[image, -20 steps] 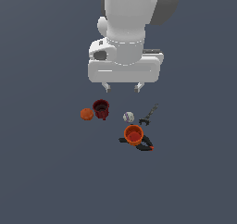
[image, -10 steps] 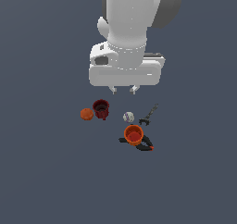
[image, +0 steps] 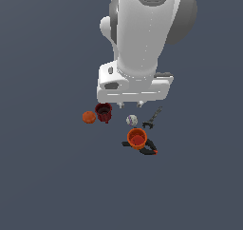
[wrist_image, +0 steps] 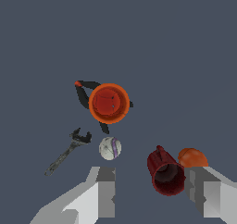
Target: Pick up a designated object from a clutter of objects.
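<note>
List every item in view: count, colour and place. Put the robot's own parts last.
Orange cup: 1, bright orange with reddish inside, upright, sitting over the clamp.
Clamp: 1, black with orange tips, under and beside the orange cup.
Ball: 1, whitish, between the two cups.
Wrench: 1, dark, to the exterior view's right of the ball.
Dark red cup: 1, maroon, beside the fruit.
Fruit: 1, orange, farthest to the exterior view's left.
Floor: grey-blue, under everything.
Arm: 1, white, above the clutter.
Gripper: 1, open, holding nothing.

No text, label, brand, number or sign can be read in either view
</note>
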Controlling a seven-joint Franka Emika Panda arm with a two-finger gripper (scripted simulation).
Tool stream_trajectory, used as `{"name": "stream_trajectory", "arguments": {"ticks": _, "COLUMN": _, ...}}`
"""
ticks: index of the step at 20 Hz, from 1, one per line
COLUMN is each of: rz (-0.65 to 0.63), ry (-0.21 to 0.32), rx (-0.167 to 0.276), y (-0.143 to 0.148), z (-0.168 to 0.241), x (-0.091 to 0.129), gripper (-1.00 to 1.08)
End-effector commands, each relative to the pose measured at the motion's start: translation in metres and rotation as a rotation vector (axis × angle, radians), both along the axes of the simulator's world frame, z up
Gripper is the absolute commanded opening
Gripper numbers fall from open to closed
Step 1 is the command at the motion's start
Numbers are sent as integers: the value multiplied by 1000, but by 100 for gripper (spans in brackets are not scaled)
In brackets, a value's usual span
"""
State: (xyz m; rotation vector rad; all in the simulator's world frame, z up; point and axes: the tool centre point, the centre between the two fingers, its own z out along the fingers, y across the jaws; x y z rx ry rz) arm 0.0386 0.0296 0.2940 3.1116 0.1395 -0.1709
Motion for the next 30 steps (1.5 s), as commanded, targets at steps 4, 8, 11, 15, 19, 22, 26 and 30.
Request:
{"name": "stream_trajectory", "arguments": {"ticks": 4, "rz": 46, "ry": 111, "rx": -6, "y": 11, "z": -26, "x": 13, "gripper": 28}}
{"name": "stream_trajectory", "arguments": {"ticks": 8, "rz": 80, "ry": 192, "rx": -11, "y": 20, "z": -46, "x": 20, "gripper": 28}}
{"name": "stream_trajectory", "arguments": {"ticks": 11, "rz": 105, "ry": 252, "rx": -15, "y": 26, "z": -61, "x": 24, "gripper": 28}}
{"name": "stream_trajectory", "arguments": {"ticks": 15, "rz": 137, "ry": 330, "rx": -20, "y": 34, "z": -81, "x": 28, "gripper": 28}}
{"name": "stream_trajectory", "arguments": {"ticks": 19, "rz": 169, "ry": 406, "rx": -24, "y": 42, "z": -100, "x": 30, "gripper": 28}}
{"name": "stream_trajectory", "arguments": {"ticks": 22, "rz": 192, "ry": 462, "rx": -28, "y": 48, "z": -115, "x": 30, "gripper": 28}}
{"name": "stream_trajectory", "arguments": {"ticks": 26, "rz": 221, "ry": 533, "rx": -33, "y": 55, "z": -133, "x": 29, "gripper": 28}}
{"name": "stream_trajectory", "arguments": {"ticks": 30, "rz": 249, "ry": 599, "rx": -37, "y": 62, "z": -150, "x": 27, "gripper": 28}}
